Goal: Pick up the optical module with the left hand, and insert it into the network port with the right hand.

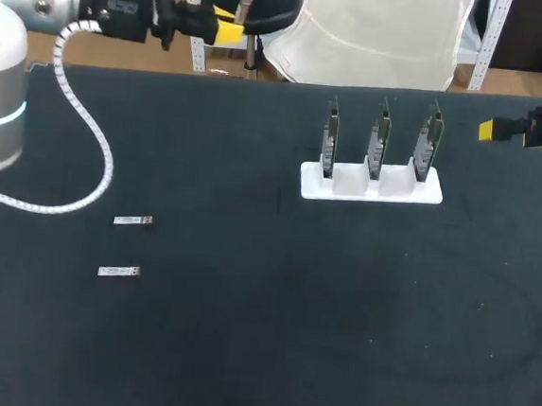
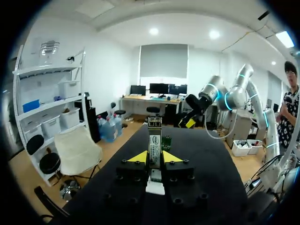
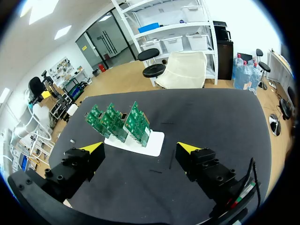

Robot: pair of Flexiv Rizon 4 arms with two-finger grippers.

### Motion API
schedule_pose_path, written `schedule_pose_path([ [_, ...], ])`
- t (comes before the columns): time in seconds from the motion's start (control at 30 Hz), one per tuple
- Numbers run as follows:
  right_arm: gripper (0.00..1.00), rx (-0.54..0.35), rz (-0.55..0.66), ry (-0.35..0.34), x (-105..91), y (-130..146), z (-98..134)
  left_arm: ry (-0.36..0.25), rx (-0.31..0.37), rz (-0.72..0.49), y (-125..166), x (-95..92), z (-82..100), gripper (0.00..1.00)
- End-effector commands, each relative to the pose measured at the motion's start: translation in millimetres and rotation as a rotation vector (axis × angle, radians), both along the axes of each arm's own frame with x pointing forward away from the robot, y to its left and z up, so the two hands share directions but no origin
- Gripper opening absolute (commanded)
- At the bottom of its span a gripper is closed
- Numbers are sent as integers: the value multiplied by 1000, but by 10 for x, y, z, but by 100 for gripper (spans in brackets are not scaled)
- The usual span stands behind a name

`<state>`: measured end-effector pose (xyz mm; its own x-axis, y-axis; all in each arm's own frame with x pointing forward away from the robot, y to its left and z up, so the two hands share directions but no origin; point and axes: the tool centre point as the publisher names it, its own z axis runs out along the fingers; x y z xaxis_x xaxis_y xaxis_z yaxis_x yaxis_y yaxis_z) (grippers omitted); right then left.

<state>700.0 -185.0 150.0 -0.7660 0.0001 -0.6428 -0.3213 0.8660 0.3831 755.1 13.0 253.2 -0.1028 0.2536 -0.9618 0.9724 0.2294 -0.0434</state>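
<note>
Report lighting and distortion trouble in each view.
Head view: even light, the black table swallows shadows, two loose modules read pale. Left wrist view: no glare on the optical module between the left fingers. Right wrist view: fisheye bows the table edge; the circuit boards read clearly.

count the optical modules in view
3. One optical module is shut in the left gripper; two lie on the table at left, farther module and nearer module.
</note>
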Motion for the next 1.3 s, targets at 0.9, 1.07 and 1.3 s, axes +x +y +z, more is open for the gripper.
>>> schedule_pose_path([
  [0.9,100,0,0,0,0,0,0,10,-145,-213,-1243,87,-433,0],
  [1.07,100,0,0,0,0,0,0,26,-170,-229,-1301,117,-462,0],
  [1.3,100,0,0,0,0,0,0,38,-166,-269,-1394,106,-525,0],
])
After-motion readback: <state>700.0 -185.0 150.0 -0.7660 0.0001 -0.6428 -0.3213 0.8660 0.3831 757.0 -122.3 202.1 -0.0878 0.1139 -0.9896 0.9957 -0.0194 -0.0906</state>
